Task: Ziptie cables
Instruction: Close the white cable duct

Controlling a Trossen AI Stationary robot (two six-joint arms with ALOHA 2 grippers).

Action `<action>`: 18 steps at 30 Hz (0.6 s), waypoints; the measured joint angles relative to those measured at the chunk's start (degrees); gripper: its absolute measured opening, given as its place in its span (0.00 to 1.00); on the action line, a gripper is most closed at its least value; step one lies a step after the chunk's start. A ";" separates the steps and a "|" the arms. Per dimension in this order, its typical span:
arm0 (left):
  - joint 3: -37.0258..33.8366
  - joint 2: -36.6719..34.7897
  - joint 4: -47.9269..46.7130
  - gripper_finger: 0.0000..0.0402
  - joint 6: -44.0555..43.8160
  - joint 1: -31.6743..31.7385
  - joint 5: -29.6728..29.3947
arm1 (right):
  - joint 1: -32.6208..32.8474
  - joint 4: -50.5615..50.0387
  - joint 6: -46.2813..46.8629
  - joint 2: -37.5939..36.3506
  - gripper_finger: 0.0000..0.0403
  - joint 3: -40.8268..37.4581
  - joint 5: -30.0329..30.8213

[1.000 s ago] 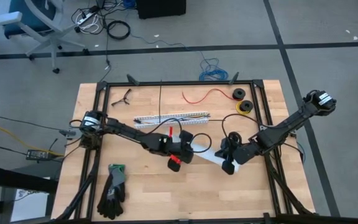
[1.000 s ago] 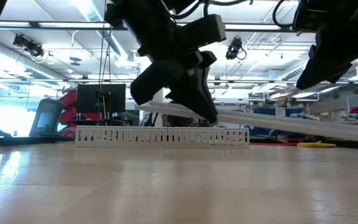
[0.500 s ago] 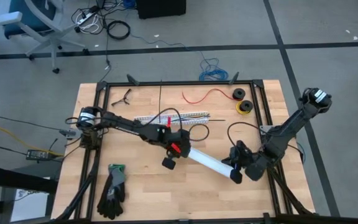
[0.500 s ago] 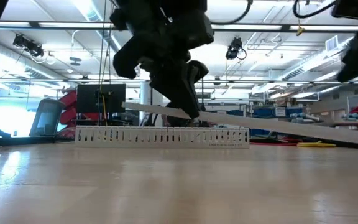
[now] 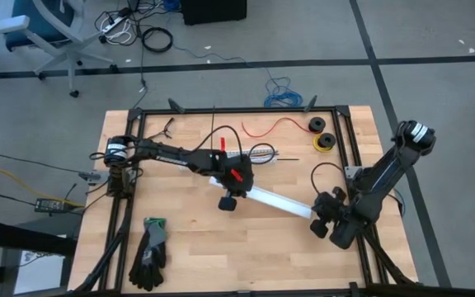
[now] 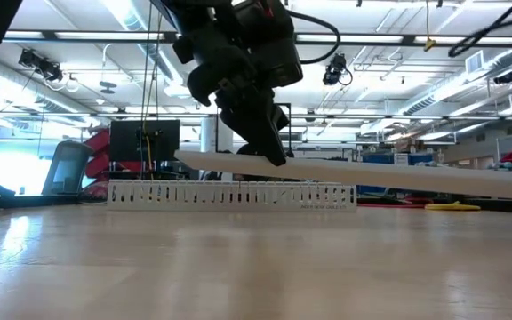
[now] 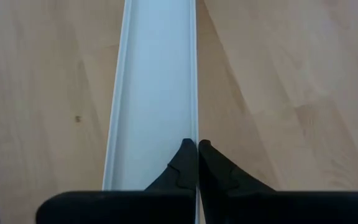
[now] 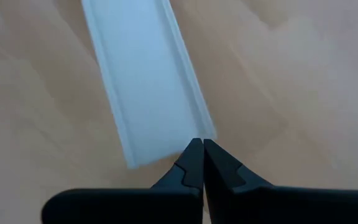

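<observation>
My left gripper (image 5: 239,190) is shut on a plain white channel strip (image 5: 275,202), which lies slantwise over the middle of the table and shows raised above it in the low view (image 6: 398,176). My right gripper (image 5: 317,218) is shut, with its tips at the strip's right-hand end (image 8: 166,146). A white slotted channel (image 6: 229,193) lies behind on the table, largely hidden by my left arm in the high view. Thin wires (image 5: 264,153), perhaps the cables, show beside it, too small to make out. My left gripper pinches one thin side wall of the strip (image 7: 196,127) between its two fingers, one finger inside the trough and one outside. The fingers slant down from the table's left and lie along the strip. My right gripper has its shut tips over the strip's end edge (image 8: 185,147); whether they touch it, I cannot tell.
A black glove (image 5: 148,252) lies near the front left. A single red wire (image 5: 275,125), a black roll (image 5: 316,125) and a yellow roll (image 5: 326,142) sit at the far right, and a small dark tool (image 5: 163,128) at the far left. A black frame rail (image 5: 349,157) edges the table.
My left gripper has carried its end of the strip toward the table's far left and rolled at the wrist, so the strip has swung to a flatter slant. My right gripper has gone down and toward the near right corner, out of the low view.
</observation>
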 joint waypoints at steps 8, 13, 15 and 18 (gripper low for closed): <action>0.00 0.00 0.40 0.02 1.21 3.21 0.04 | 7.64 -9.94 16.96 12.45 0.00 5.78 -1.31; 0.00 -0.03 4.05 0.02 1.08 6.82 4.39 | 11.79 -20.17 25.26 12.77 0.00 6.72 1.89; 0.00 -0.22 6.06 0.02 -0.20 8.26 8.21 | 12.42 -23.68 25.88 11.65 0.00 6.73 5.21; 0.00 -0.34 8.31 0.02 -3.54 10.41 13.37 | 12.07 -27.15 24.10 10.40 0.00 6.75 11.51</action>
